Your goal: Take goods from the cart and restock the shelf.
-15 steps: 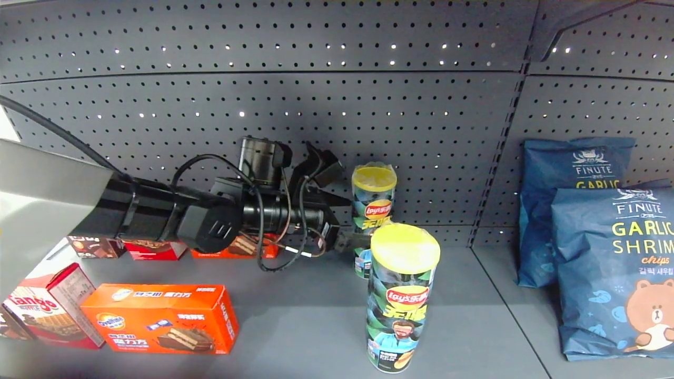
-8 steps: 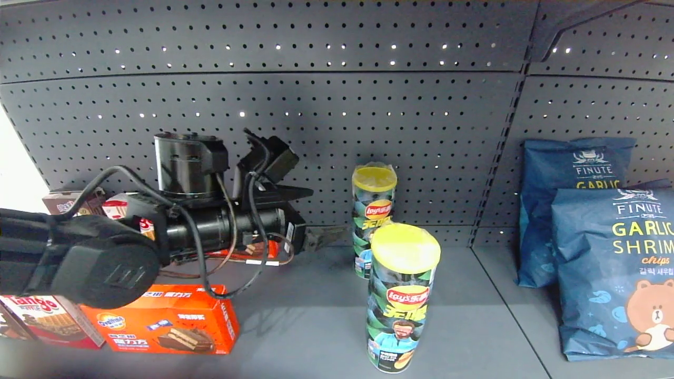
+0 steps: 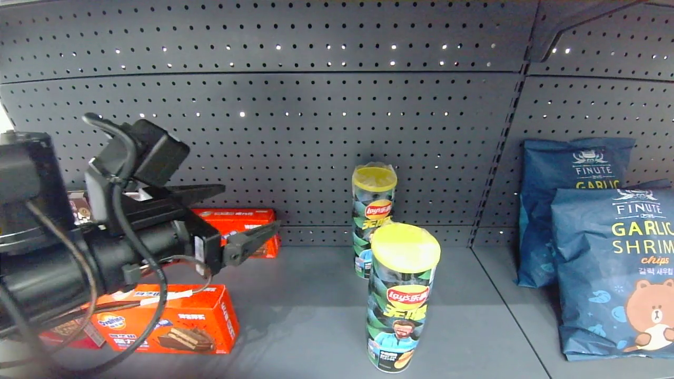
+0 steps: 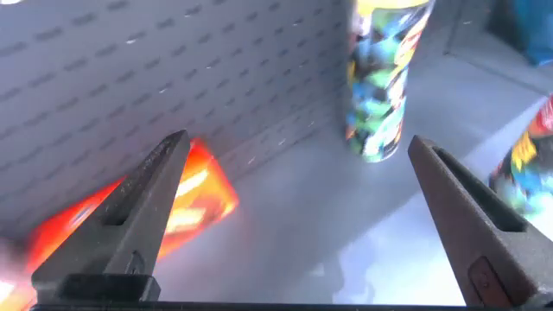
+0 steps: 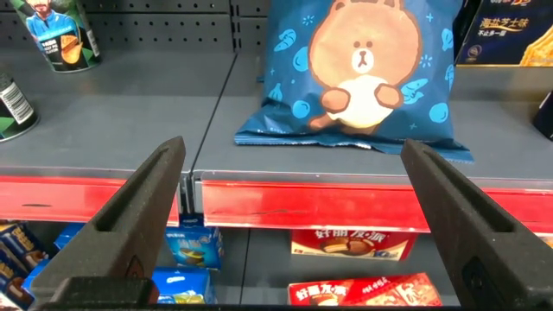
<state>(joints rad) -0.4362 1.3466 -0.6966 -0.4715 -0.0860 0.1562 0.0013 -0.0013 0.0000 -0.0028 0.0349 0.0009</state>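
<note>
2 upright | front can [image 3: 403,295] | rear can [image 3: 372,210] | left tool [image 3: 251,206] spread, empty

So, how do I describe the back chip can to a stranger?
Look at the grey shelf, near its middle, where two yellow-lidded chip cans stand. The rear can is the one nearest the pegboard wall, partly hidden by the front can.

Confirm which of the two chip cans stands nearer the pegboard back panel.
The rear chip can, the one partly hidden in the head view. The front chip can stands forward of it, toward the shelf edge.
</note>
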